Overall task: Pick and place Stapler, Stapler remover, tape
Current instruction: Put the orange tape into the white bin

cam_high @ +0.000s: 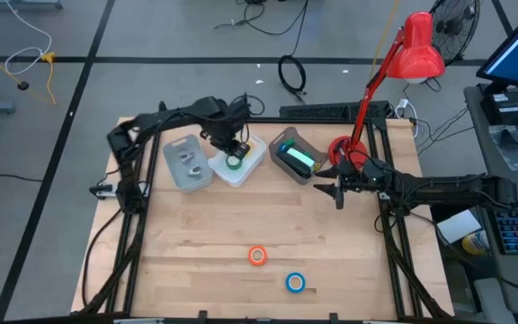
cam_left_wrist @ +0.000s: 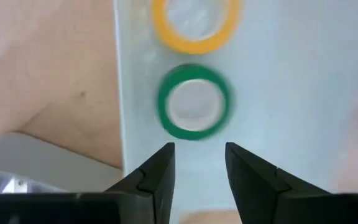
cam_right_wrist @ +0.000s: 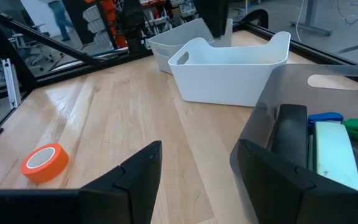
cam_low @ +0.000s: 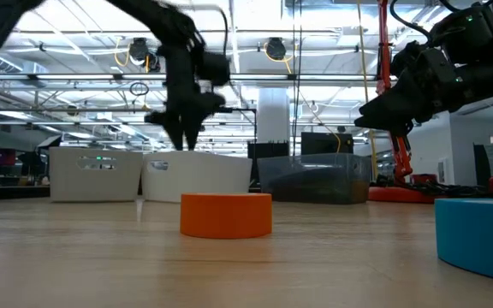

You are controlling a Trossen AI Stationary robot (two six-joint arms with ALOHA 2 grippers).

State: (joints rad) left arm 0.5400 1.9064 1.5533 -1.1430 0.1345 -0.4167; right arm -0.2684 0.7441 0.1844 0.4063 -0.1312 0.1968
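My left gripper (cam_left_wrist: pixel 199 165) hangs open, pointing down, over the white bin (cam_high: pixel 241 167), a little above the green tape (cam_left_wrist: pixel 193 101). That roll lies flat on the bin's floor beside the yellow tape (cam_left_wrist: pixel 194 28). The orange tape (cam_high: pixel 257 256) and the blue tape (cam_high: pixel 295 283) lie flat on the wooden table near its front. Several staplers (cam_right_wrist: pixel 328 146), with black, white, green and blue parts, lie in the tinted bin (cam_high: pixel 295 155). A small pale item (cam_high: pixel 187 158) in the grey bin may be the stapler remover. My right gripper (cam_right_wrist: pixel 197 180) waits open at the table's right.
The three bins stand in a row at the table's far side. A red desk lamp (cam_high: pixel 416 49) stands near the far right corner. Bare wood (cam_high: pixel 241 216) lies between the bins and the two loose rolls.
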